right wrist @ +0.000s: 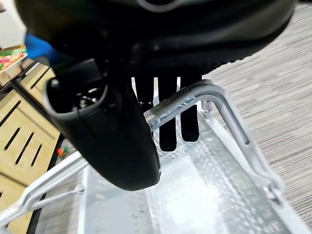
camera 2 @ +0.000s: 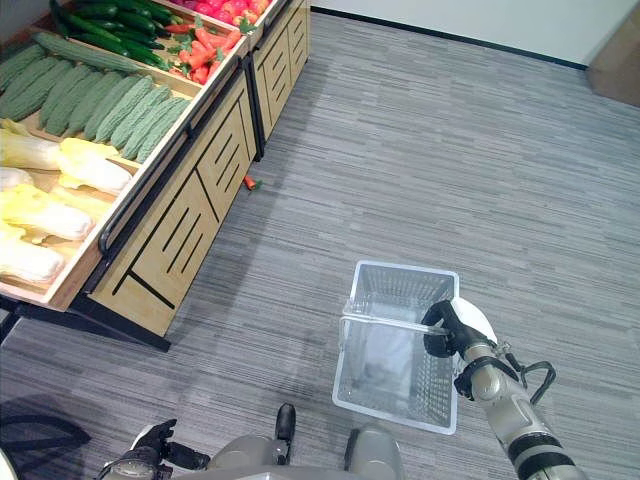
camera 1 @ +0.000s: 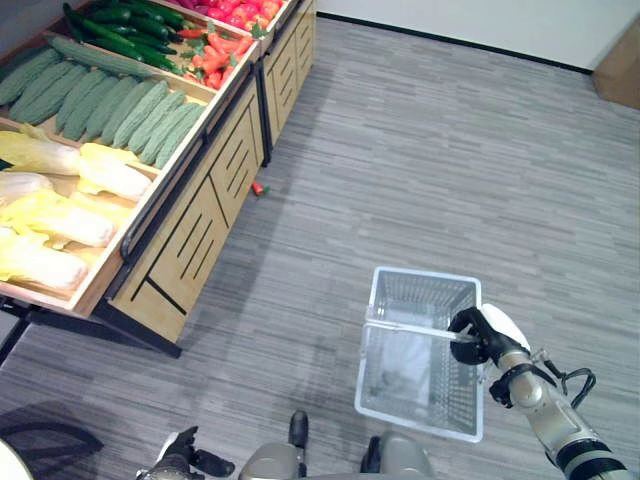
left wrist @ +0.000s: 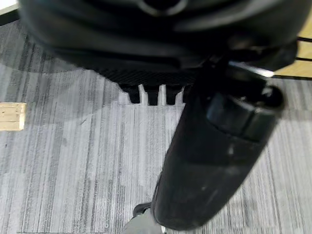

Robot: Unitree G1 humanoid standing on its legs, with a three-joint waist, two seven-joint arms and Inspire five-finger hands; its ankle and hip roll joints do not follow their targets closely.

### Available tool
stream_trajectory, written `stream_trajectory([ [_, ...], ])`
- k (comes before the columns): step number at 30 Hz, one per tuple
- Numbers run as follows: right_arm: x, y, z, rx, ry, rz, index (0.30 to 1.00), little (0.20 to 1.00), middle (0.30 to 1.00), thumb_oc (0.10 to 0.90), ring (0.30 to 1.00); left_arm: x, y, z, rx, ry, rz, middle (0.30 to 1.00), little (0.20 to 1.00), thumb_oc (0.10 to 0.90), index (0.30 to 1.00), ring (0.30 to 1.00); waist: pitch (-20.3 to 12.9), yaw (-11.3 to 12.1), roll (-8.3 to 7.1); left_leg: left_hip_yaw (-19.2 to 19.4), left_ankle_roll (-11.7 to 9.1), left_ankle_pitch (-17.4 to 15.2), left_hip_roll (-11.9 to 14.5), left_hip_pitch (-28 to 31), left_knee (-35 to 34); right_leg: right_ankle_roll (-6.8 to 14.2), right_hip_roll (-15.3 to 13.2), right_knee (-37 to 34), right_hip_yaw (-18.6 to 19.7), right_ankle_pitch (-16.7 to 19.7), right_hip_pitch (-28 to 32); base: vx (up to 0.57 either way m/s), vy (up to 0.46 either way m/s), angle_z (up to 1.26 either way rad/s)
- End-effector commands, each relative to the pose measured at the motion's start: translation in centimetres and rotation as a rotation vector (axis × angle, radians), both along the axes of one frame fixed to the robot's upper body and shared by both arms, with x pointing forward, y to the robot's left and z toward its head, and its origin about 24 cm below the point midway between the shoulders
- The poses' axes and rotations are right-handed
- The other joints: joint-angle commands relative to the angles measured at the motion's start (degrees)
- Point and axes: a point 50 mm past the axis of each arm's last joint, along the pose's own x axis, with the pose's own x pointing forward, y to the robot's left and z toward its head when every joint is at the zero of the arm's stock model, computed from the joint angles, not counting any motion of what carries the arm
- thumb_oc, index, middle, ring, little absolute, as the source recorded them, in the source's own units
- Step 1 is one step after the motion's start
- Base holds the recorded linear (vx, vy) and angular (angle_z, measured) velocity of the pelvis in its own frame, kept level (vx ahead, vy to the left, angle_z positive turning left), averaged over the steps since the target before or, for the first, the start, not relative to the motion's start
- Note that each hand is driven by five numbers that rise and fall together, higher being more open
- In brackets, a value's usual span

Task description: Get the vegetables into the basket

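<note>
Left eye view: one plastic basket (camera 1: 420,350) hangs over the grey floor (camera 1: 450,150) at near right, its handle (camera 1: 410,328) gripped by the right hand (camera 1: 480,335), fingers curled round the bar. At far left stands a wooden produce stand (camera 1: 200,215) with slatted sides; its bins hold, from near to far, about six pale napa cabbages (camera 1: 60,215), about nine bumpy bitter gourds (camera 1: 110,105), a pile of dark cucumbers (camera 1: 130,25) too tangled to count, then red peppers (camera 1: 215,50) and tomatoes (camera 1: 240,12) at the far corner. One small red pepper (camera 1: 259,188) lies on the floor just beside the stand's base, well apart from the basket. The left hand (camera 1: 180,458) shows at the near lower left edge, low and away from the stand — its fingers are spread open, holding nothing. Right eye view: the same scene, with the basket's rim and the right hand touching at the handle's right end, and the basket holding no vegetables that can be made out. Left wrist view: the left hand's dark bulk and thumb (left wrist: 214,156) hang over bare floor, short fingertips (left wrist: 153,95) peeking past the palm, nothing between them. Right wrist view: the right hand's fingers (right wrist: 168,122) wrap over the plastic handle, thumb (right wrist: 112,141) beneath it — clamped on the bar, with the basket's mesh below and the stand off to the side.
</note>
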Motion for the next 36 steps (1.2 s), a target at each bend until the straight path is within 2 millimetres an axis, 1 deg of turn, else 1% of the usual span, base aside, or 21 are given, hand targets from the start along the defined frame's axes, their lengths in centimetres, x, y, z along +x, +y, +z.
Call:
stream_trajectory([
  [1, 4.6, -0.2, 7.0, -0.049, -0.303, 0.075, 0.300, 0.300, 0.300, 0.400, 0.300, -0.1, 1.5, 0.6, 0.065, -0.006, -0.014, 1.000, 1.000, 0.900, 1.000, 1.000, -1.0, 0.4, -2.01, -1.2, -6.1, -3.3, 6.2, 5.2, -0.6, 2.7, -1.1, -8.3, 2.5, 16.3, 2.4, 0.32, -0.410, 0.80],
  [2, 4.3, -0.1, 6.7, -0.039, -0.295, 0.075, 0.300, 0.300, 0.300, 0.400, 0.300, -0.8, 1.6, 0.4, 0.068, 0.017, 0.002, 1.000, 1.000, 0.900, 1.000, 1.000, -2.2, 0.7, -2.61, -2.5, -6.9, -3.9, 7.2, 5.9, -0.6, 2.4, -0.2, -9.0, 2.8, 15.2, 3.8, 0.24, -0.293, 0.74],
  [3, 4.3, -0.1, 6.7, -0.038, -0.294, 0.075, 0.300, 0.300, 0.300, 0.400, 0.300, -0.8, 1.6, 0.4, 0.068, 0.018, 0.002, 1.000, 1.000, 0.900, 1.000, 1.000, -2.2, 0.6, -2.54, -2.7, -7.0, -3.9, 7.4, 6.0, -0.6, 2.4, -0.1, -9.1, 2.6, 15.2, 3.9, 0.28, -0.398, 0.76],
  [4, 4.2, -0.2, 6.3, -0.024, -0.274, 0.069, 0.300, 0.300, 0.300, 0.400, 0.300, -1.4, 1.5, 0.2, 0.066, 0.037, 0.007, 1.000, 1.000, 0.900, 1.000, 1.000, -3.4, 1.3, -2.88, -3.1, -7.7, -4.2, 8.5, 6.3, -0.4, 2.0, 0.5, -10.6, 0.4, 14.4, 5.7, 0.14, -0.207, 0.87],
  [5, 4.2, -0.2, 6.3, -0.024, -0.274, 0.070, 0.300, 0.300, 0.300, 0.400, 0.300, -1.4, 1.5, 0.2, 0.066, 0.037, 0.007, 1.000, 1.000, 0.900, 1.000, 1.000, -3.4, 1.1, -2.81, -3.3, -7.7, -4.2, 8.6, 6.4, -0.4, 2.0, 0.6, -10.8, 0.2, 14.4, 5.8, 0.21, -0.338, 0.66],
  [8, 4.1, -0.5, 6.5, -0.020, -0.279, 0.065, 0.300, 0.300, 0.300, 0.400, 0.300, -1.8, 1.2, 0.0, 0.050, 0.035, 0.039, 1.000, 1.000, 0.900, 1.000, 1.000, -4.5, 1.7, -2.29, -5.1, -9.1, -3.1, 11.1, 4.9, 0.9, 0.4, 3.0, -10.5, -2.2, 12.0, 7.2, 0.15, -0.291, 0.29],
  [11, 3.9, -1.2, 6.7, -0.027, -0.285, 0.048, 0.300, 0.300, 0.300, 0.400, 0.300, -2.0, 0.7, -0.2, 0.038, 0.042, 0.051, 1.000, 1.000, 0.900, 1.000, 1.000, -4.1, 1.5, -1.94, -5.8, -9.7, -2.2, 11.9, 2.8, 3.6, -0.7, 3.5, -9.8, -4.4, 10.5, 7.9, 0.11, -0.250, 0.45],
  [13, 3.6, -1.7, 6.8, -0.031, -0.283, 0.027, 0.300, 0.300, 0.300, 0.400, 0.300, -2.0, 0.1, -0.5, 0.016, 0.039, 0.062, 1.000, 1.000, 0.900, 1.000, 1.000, -3.4, 1.5, -1.91, -4.0, -10.0, -1.1, 11.8, 0.6, 6.5, -1.4, 3.0, -10.0, -6.4, 9.7, 9.3, 0.05, -0.144, 0.87],
  [15, 2.5, -2.8, 6.5, -0.044, -0.274, -0.018, 0.300, 0.300, 0.300, 0.400, 0.300, -1.8, -0.5, -0.6, -0.011, 0.015, 0.109, 1.000, 1.000, 0.900, 1.000, 1.000, -2.3, 1.6, -2.36, 2.7, -10.6, 1.0, 11.2, -3.1, 10.6, -2.1, 1.9, -12.0, -11.1, 9.3, 12.8, 0.10, -0.216, 1.33],
  [16, 2.1, -3.0, 6.1, -0.042, -0.263, -0.033, 0.300, 0.300, 0.300, 0.400, 0.300, -2.0, -0.8, -0.7, -0.025, 0.005, 0.145, 1.000, 1.000, 0.900, 1.000, 1.000, -2.2, 2.1, -2.37, 4.0, -10.2, 0.5, 9.9, -4.3, 9.0, -1.7, 1.7, -13.5, -12.9, 9.2, 14.2, 0.14, -0.131, 1.24],
  [18, 1.7, -3.2, 5.8, -0.038, -0.253, -0.051, 0.300, 0.300, 0.300, 0.400, 0.300, -2.3, -1.0, -0.9, -0.033, 0.014, 0.160, 1.000, 1.000, 0.900, 1.000, 1.000, -2.9, 2.2, -2.14, 5.6, -9.7, 1.4, 9.3, -5.4, 4.9, -1.2, 1.5, -14.7, -14.5, 9.3, 14.9, 0.12, 0.004, 0.73],
  [21, 1.4, -3.4, 5.7, -0.040, -0.258, -0.067, 0.300, 0.300, 0.300, 0.400, 0.300, -2.7, -1.3, -1.1, -0.043, 0.026, 0.168, 1.000, 1.000, 0.900, 1.000, 1.000, -3.2, 2.7, -1.51, 10.4, -10.5, 7.1, 10.7, -9.2, -1.2, -0.5, 1.6, -16.0, -15.9, 9.0, 16.6, 0.14, 0.080, 0.51],
  [22, 1.3, -3.4, 5.6, -0.040, -0.257, -0.067, 0.300, 0.300, 0.300, 0.400, 0.300, -2.8, -1.3, -1.1, -0.043, 0.026, 0.169, 1.000, 1.000, 0.900, 1.000, 1.000, -3.2, 2.7, -1.56, 10.5, -10.6, 7.1, 10.7, -8.9, -1.5, -0.5, 1.6, -16.1, -15.8, 8.8, 16.8, 0.20, 0.101, 0.28],
  [23, 1.7, -3.0, 5.5, -0.036, -0.260, -0.062, 0.300, 0.300, 0.300, 0.400, 0.300, -3.0, -1.2, -1.1, -0.039, 0.039, 0.166, 1.000, 1.000, 0.900, 1.000, 1.000, -3.4, 3.8, -1.60, 9.6, -11.0, 8.5, 11.0, -10.4, -1.9, -0.2, 1.7, -16.6, -15.9, 8.7, 17.8, 0.22, 0.104, 0.09],
  [25, 1.7, -2.4, 5.0, -0.026, -0.247, -0.048, 0.300, 0.300, 0.300, 0.400, 0.300, -4.0, -1.2, -1.3, -0.038, 0.070, 0.166, 1.000, 1.000, 0.900, 1.000, 1.000, -4.4, 4.2, -1.67, 10.1, -10.5, 7.5, 10.9, -8.9, -2.1, 0.1, 1.5, -16.2, -15.8, 7.6, 19.2, 0.28, 0.193, -0.17],
  [28, 1.5, -1.9, 4.1, -0.019, -0.207, -0.040, 0.300, 0.300, 0.300, 0.400, 0.300, -3.9, -0.8, -1.1, -0.027, 0.075, 0.134, 1.000, 1.000, 0.900, 1.000, 1.000, -5.3, 4.4, -2.83, 11.1, -8.8, 5.8, 9.3, -7.6, -1.4, 0.8, -0.8, -13.9, -15.3, 7.1, 19.8, 0.26, 0.230, -0.22],
  [29, 1.5, -1.8, 4.0, -0.019, -0.207, -0.040, 0.300, 0.300, 0.300, 0.400, 0.300, -3.9, -0.8, -1.1, -0.026, 0.075, 0.134, 1.000, 1.000, 0.900, 1.000, 1.000, -5.3, 4.5, -2.91, 11.2, -8.8, 5.8, 9.3, -7.6, -1.3, 0.9, -0.9, -13.8, -15.2, 7.1, 19.7, 0.26, 0.288, -0.09],
  [31, 2.0, -1.2, 3.6, -0.009, -0.200, -0.033, 0.300, 0.300, 0.300, 0.400, 0.300, -3.0, -0.3, -0.8, -0.005, 0.059, 0.087, 1.000, 1.000, 0.900, 1.000, 1.000, -5.1, 4.7, -4.25, 11.7, -7.3, 3.5, 7.6, -7.5, 0.2, 2.1, -3.0, -11.6, -13.9, 8.8, 19.2, 0.18, 0.246, -0.07],
  [33, 2.3, -0.7, 3.4, -0.003, -0.193, -0.022, 0.300, 0.300, 0.300, 0.400, 0.300, -1.9, 0.1, -0.4, 0.017, 0.036, 0.044, 1.000, 1.000, 0.900, 1.000, 1.000, -4.8, 4.9, -5.28, 11.8, -6.0, 1.5, 5.9, -6.7, 1.1, 3.2, -5.0, -9.1, -12.5, 12.0, 18.4, 0.15, 0.236, 0.03],
  [35, 2.4, -0.6, 3.3, -0.001, -0.191, -0.022, 0.300, 0.300, 0.300, 0.400, 0.300, -1.5, 0.3, -0.2, 0.025, 0.020, 0.043, 1.000, 1.000, 0.900, 1.000, 1.000, -4.9, 4.9, -5.51, 11.6, -5.3, 0.9, 5.2, -6.6, 1.3, 3.4, -5.7, -7.4, -12.0, 13.0, 17.8, 0.12, 0.205, 0.13],
  [36, 2.4, -0.4, 3.2, 0.000, -0.185, -0.018, 0.300, 0.300, 0.300, 0.400, 0.300, -1.0, 0.6, 0.0, 0.037, 0.003, 0.028, 1.000, 1.000, 0.900, 1.000, 1.000, -4.5, 4.9, -5.47, 11.2, -4.1, -0.2, 4.3, -5.9, 1.6, 3.3, -6.9, -1.6, -10.6, 15.0, 15.7, 0.15, 0.291, 0.13],
])
